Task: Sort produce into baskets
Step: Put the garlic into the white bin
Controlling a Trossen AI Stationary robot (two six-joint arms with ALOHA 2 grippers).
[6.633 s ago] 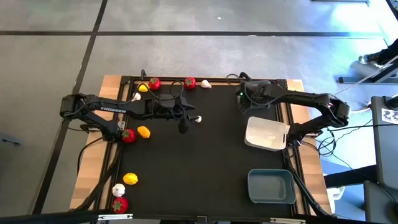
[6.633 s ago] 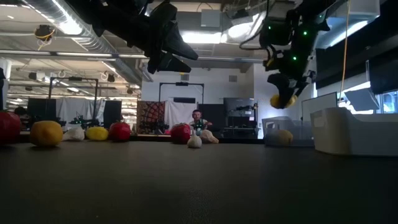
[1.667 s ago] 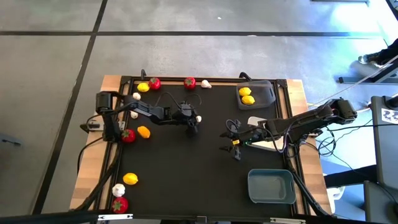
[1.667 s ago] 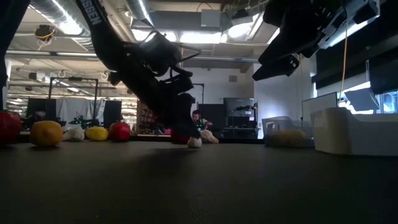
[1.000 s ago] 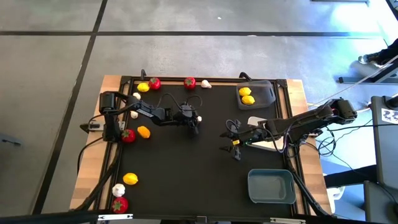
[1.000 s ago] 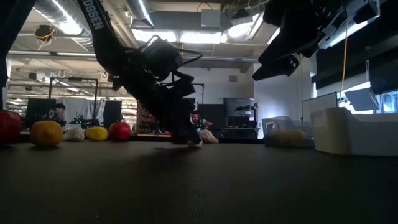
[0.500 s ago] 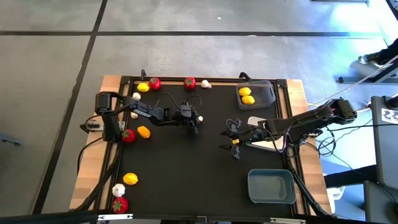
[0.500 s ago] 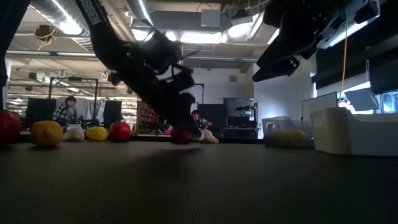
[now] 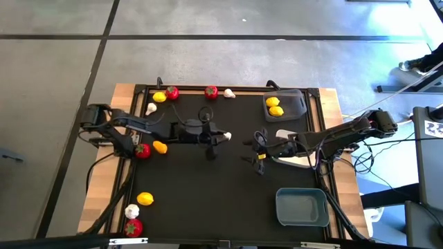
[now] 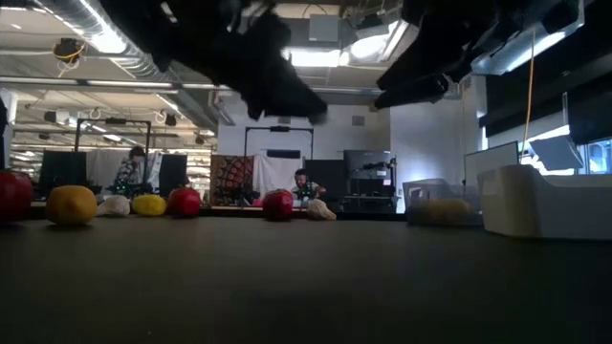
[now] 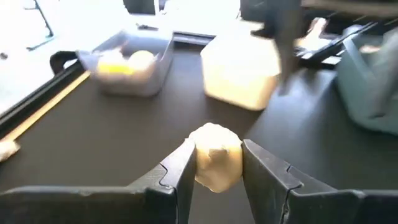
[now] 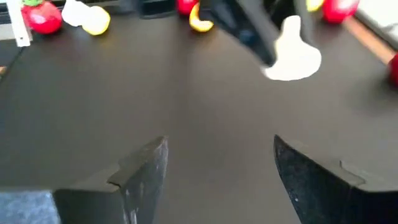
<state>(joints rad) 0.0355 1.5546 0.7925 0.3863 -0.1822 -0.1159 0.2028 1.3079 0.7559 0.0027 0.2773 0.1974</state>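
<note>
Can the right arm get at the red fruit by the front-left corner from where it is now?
Probably not: the red fruit lies at the far left edge, while the right gripper hovers mid-table; the left arm is nearer.

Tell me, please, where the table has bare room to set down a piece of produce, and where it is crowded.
Free: the dark mat between the lemon on the left side and the blue-grey basket. Crowded: the far edge, with red fruits and garlic, and the middle, where the left gripper holds a garlic bulb facing the open right gripper.
</note>
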